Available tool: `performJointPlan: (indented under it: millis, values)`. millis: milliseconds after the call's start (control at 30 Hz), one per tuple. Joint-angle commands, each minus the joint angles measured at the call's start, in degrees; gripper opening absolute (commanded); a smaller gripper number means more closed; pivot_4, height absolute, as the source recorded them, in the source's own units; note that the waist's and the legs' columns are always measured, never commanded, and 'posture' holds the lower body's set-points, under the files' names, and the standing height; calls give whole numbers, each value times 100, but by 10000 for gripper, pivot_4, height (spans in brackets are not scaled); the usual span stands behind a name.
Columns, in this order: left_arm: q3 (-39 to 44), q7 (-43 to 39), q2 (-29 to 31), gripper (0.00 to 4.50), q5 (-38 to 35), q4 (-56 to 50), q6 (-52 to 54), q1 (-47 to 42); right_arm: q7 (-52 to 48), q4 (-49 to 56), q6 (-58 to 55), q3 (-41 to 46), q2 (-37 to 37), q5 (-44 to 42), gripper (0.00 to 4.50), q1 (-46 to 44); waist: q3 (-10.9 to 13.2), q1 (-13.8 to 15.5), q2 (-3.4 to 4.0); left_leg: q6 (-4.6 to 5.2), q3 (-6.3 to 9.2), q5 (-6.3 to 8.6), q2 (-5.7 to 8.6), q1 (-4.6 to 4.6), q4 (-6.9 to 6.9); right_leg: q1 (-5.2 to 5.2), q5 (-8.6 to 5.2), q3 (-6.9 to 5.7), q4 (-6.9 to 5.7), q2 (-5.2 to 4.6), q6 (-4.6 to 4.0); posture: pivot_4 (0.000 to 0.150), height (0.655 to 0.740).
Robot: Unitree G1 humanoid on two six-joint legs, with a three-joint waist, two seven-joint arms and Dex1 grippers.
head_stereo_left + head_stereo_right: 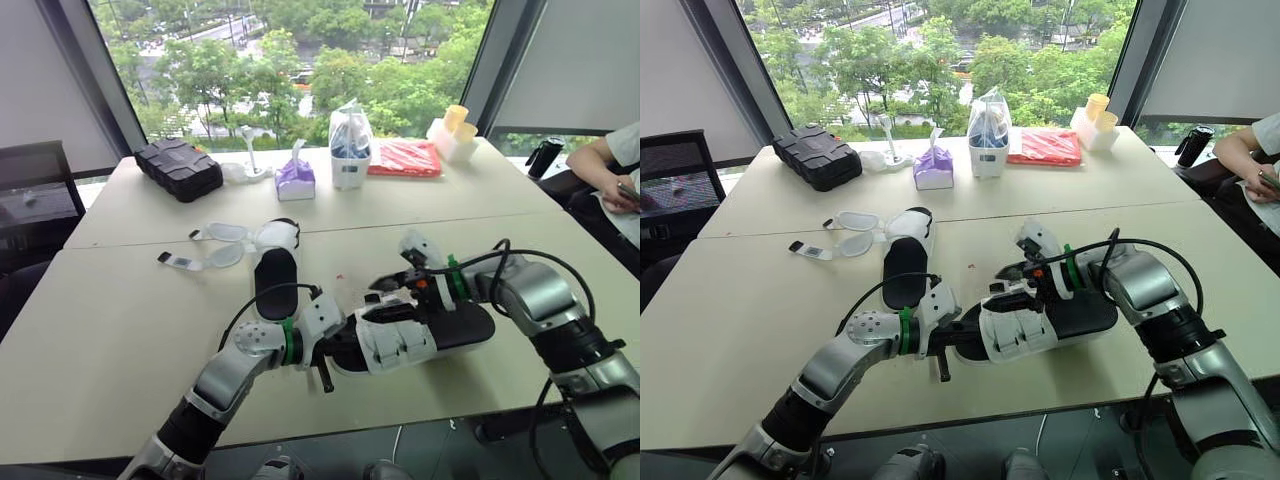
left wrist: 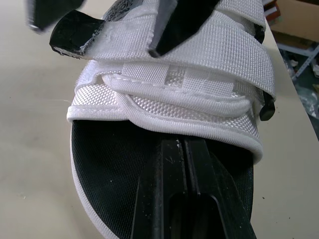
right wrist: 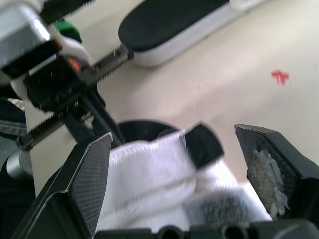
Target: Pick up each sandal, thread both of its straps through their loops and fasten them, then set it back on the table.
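Right gripper (image 3: 175, 172) gapes wide, its fingers (image 3: 92, 184) straddling a white strap (image 3: 149, 186) of the sandal (image 1: 405, 340). Left gripper (image 2: 184, 149) has its fingers pressed together, tucked into that sandal's toe opening on the black insole. This sandal sits just robot-side of the unstrapped sandal (image 1: 275, 270) on the table (image 1: 110, 320).

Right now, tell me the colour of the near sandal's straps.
White straps, clearest in the left wrist view.
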State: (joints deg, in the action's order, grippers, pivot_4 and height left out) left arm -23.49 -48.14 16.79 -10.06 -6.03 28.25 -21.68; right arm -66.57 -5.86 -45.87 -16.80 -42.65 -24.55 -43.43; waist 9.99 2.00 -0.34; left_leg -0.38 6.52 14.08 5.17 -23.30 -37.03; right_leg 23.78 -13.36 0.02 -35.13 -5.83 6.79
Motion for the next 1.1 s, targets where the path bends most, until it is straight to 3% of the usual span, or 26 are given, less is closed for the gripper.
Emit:
performJointPlan:
  millis: [33,500,633,800,1100]
  values:
    - [-144,23,87,0,110,197,201,142,-173,-239,95,81,3,156,43957,-299,0,2,0,0,0,0,0,0,0,0,0,0,0,1,0,1500,7400]
    - [-171,31,65,0,113,206,174,155,-766,-1021,-346,-311,336,462,43957,-722,-1,-2,1,-4,1,-2,0,1,1,1,4,0,-2,2,-4,1500,7400]
    - [-169,58,56,0,116,203,175,160,-869,-1044,-312,-348,410,524,27218,-695,-1,-1,2,-6,1,-4,0,1,1,3,4,0,-4,2,-4,1500,7400]
    - [-160,75,69,0,109,197,176,161,-937,-1034,-283,-312,445,576,750,-672,-2,-3,3,-7,2,-4,0,1,1,4,4,0,-7,3,-4,1500,7400]
    - [-259,-80,162,0,148,211,141,97,-1038,-247,-619,94,276,225,265,-803,-2,0,3,-7,2,-4,0,-1,2,10,5,0,-10,3,-4,1500,7400]
